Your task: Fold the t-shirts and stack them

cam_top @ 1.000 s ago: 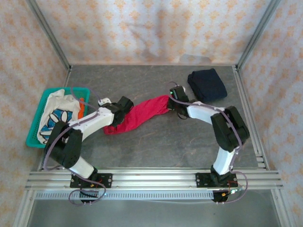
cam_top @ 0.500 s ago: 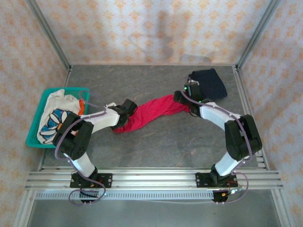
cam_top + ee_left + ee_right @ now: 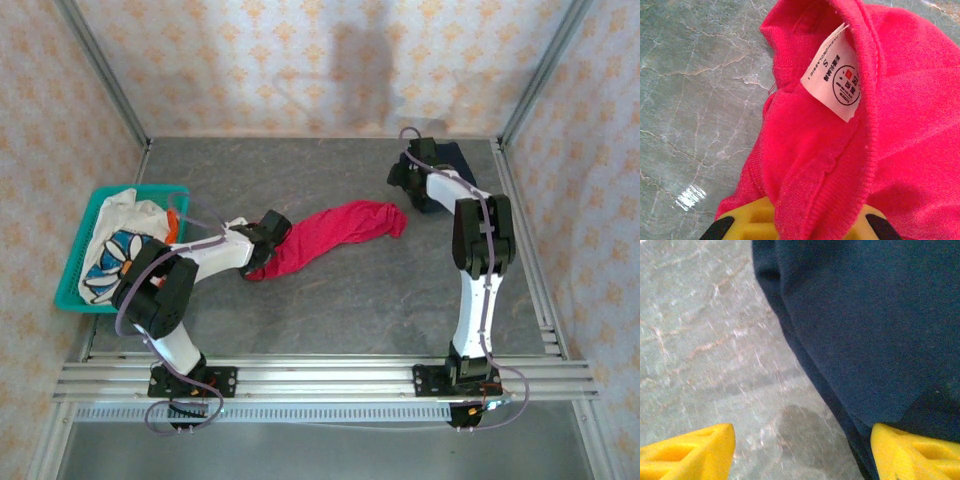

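The red t-shirt [image 3: 335,228] lies stretched out in a crumpled band across the middle of the table. My left gripper [image 3: 268,228] is shut on its left end; in the left wrist view the ribbed collar [image 3: 810,200] with its white label [image 3: 837,82] is pinched between the yellow fingers [image 3: 747,222]. The folded navy t-shirt [image 3: 462,160] rests at the back right, partly under my right arm. My right gripper [image 3: 405,180] hovers open at its left edge, one fingertip [image 3: 690,447] over bare table, the other over the navy cloth [image 3: 865,315]. The white flower-print t-shirt [image 3: 118,245] sits in the basket.
The teal basket [image 3: 70,285] stands at the left edge of the table. Metal frame posts [image 3: 525,90] and patterned walls close in the back and sides. An aluminium rail [image 3: 320,375] runs along the near edge.
My right gripper opened, dropped the red t-shirt's right end and swung back to the navy t-shirt. My left gripper closed on the red t-shirt's left end.
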### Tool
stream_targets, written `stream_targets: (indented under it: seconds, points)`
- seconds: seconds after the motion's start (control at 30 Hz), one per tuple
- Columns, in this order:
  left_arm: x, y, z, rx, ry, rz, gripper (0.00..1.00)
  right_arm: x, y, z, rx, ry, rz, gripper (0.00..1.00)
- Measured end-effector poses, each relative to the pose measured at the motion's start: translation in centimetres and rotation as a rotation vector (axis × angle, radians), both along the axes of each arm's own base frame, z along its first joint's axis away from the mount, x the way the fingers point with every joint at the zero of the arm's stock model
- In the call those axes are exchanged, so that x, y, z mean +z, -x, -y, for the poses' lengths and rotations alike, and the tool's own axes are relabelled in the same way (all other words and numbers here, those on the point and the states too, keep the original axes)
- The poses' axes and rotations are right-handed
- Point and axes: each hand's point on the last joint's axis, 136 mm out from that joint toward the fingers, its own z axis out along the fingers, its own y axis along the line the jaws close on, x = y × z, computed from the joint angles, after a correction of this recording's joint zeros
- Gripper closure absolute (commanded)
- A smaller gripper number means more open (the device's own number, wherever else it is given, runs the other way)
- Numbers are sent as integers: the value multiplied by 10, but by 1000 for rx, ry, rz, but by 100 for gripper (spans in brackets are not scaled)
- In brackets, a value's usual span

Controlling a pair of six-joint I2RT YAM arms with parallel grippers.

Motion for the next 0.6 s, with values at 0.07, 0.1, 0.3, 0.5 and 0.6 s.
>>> stream_targets:
  seconds: [0.07, 0.1, 0.3, 0.5, 0.6]
  points:
    - [0, 0, 0, -1, -4, 1, 100, 2, -12, 7, -27, -31, -1, 30]
    - [0, 0, 0, -1, -5, 1, 100, 1, -18, 12, -45, -47, 1, 29]
    - [0, 1, -2, 0, -12, -3, 99, 6, -40, 52, -153, -127, 22, 26]
    - [1, 1, -2, -1, -13, -3, 99, 9, -49, 80, -203, -118, 6, 23]
    - [1, 1, -2, -4, -15, -5, 98, 10, -54, 82, -190, -112, 3, 18]
